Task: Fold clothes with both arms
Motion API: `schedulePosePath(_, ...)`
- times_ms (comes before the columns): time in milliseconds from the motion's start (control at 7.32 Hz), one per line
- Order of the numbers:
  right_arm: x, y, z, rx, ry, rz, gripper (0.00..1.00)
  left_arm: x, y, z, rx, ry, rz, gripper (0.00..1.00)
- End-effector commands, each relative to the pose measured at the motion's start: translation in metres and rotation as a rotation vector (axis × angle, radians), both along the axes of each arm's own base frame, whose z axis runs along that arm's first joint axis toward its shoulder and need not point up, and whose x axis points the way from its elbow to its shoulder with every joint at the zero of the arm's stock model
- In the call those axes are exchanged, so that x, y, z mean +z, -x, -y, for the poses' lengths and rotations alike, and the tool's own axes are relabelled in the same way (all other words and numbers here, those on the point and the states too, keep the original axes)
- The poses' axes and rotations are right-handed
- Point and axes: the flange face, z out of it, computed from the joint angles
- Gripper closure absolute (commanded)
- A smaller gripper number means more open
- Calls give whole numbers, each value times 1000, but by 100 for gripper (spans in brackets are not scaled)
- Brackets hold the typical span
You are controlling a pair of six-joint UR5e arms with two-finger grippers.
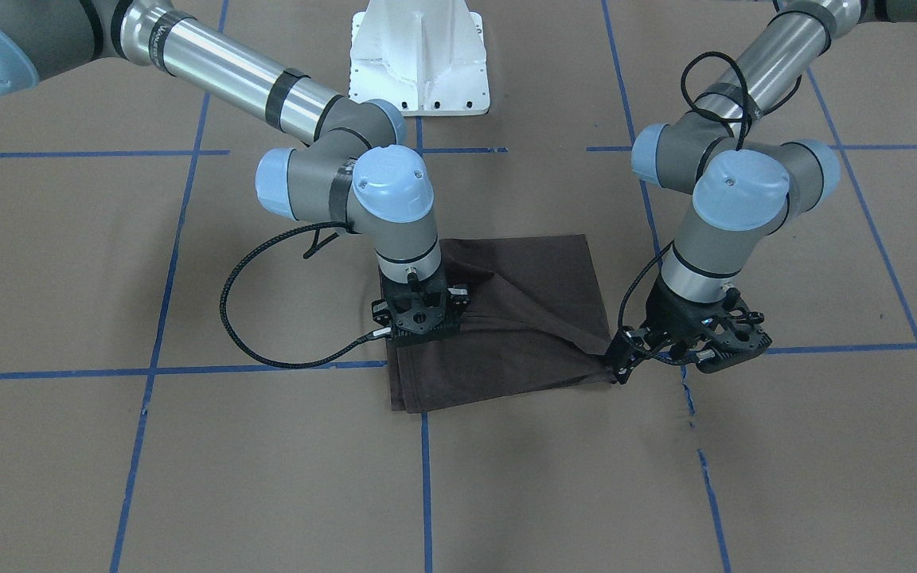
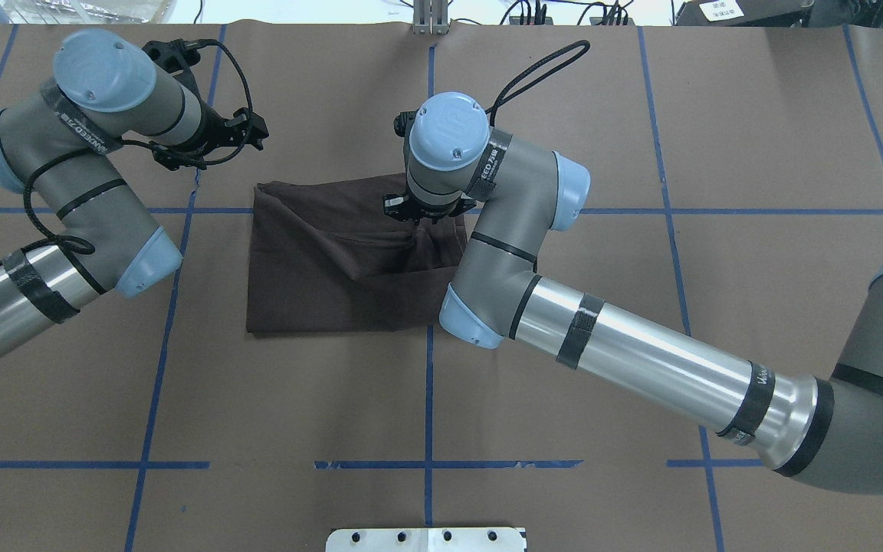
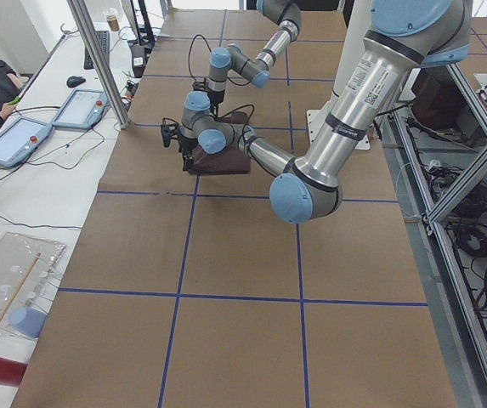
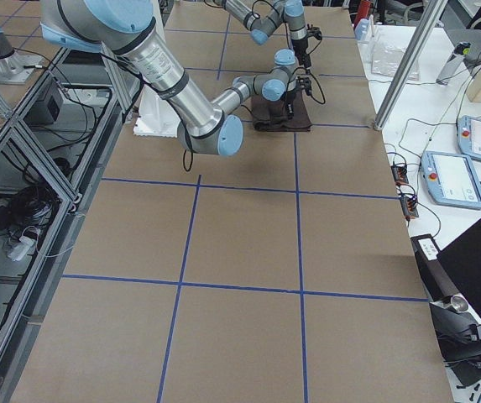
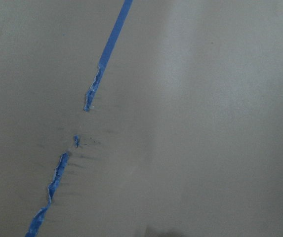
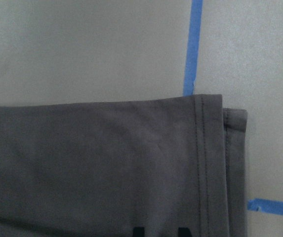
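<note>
A: How far along does the folding look?

B: Well on. The T-shirt (image 1: 506,362) lies as a layered rectangle about midway between the side edges of the worktop (image 1: 188,477), out from the robot's edge. No sleeve or collar shows, and two hems (image 6: 200,148) sit stacked. A raised crease (image 1: 538,334) crosses it, so flattening or one more fold seems to remain.

A: And the grippers?

B: The left gripper (image 1: 624,360) is open and raised near the shirt's corner toward the operators' edge. The right gripper (image 1: 420,328) sits down on the cloth; whether it clasps it cannot be told.

A: Any containers?

B: None shows on the worktop.
</note>
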Motion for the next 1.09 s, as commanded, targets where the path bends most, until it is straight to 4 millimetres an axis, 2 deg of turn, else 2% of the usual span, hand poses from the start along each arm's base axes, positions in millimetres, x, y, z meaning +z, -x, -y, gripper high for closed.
schedulePosePath(0, 1, 2, -2, -4, 2, -2, 66, 0, 0, 0, 0, -1, -1, 0)
schedulePosePath(410, 5, 9, -8, -14, 5, -8, 60, 0, 0, 0, 0, -1, -1, 0)
schedulePosePath(683, 2, 12, -11, -17, 4, -4, 62, -1, 1, 0, -3, -1, -2, 0)
schedulePosePath(820, 2, 12, -11, -17, 4, -4, 67, 0, 1, 1, -3, 0, -1, 0)
schedulePosePath(956, 2, 12, -11, -17, 4, -4, 81, 0, 0, 0, -1, 2, 0, 0)
